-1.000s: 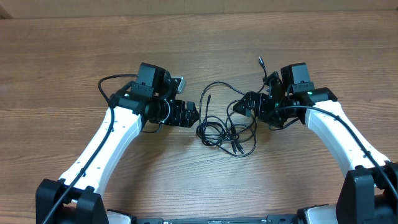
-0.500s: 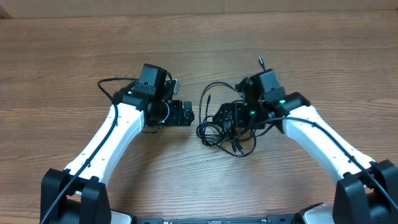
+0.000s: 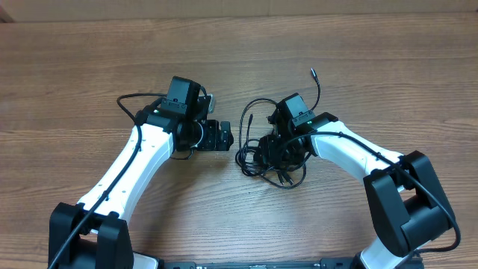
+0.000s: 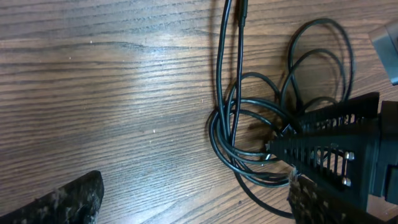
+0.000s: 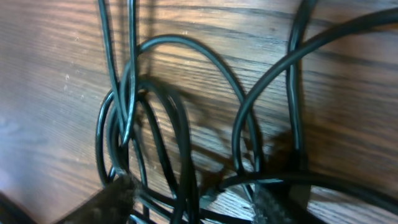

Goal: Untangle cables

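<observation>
The cables [image 3: 252, 155] lie as a tangle of thin black loops at the table's middle, with one plug end [image 3: 313, 73] reaching away to the far side. My right gripper [image 3: 279, 154] is down on the tangle's right half. In the right wrist view its jaws [image 5: 186, 210] stand partly apart, and several cable strands [image 5: 186, 38] run between the fingers without being pinched. My left gripper [image 3: 228, 137] is open just left of the tangle, touching nothing. The left wrist view has the cable loops [image 4: 221, 62] ahead of the wide left gripper [image 4: 186, 210], and the right gripper's ribbed finger [image 4: 336, 140] resting on them.
Bare wooden table [image 3: 89, 67] lies all round the tangle. The two grippers face each other closely across the cables. A thicker black arm wire [image 3: 131, 97] loops beside the left arm.
My right arm has swung left and down from the right of the tangle onto it, and its jaws have narrowed around strands. My left gripper has stayed in place.
</observation>
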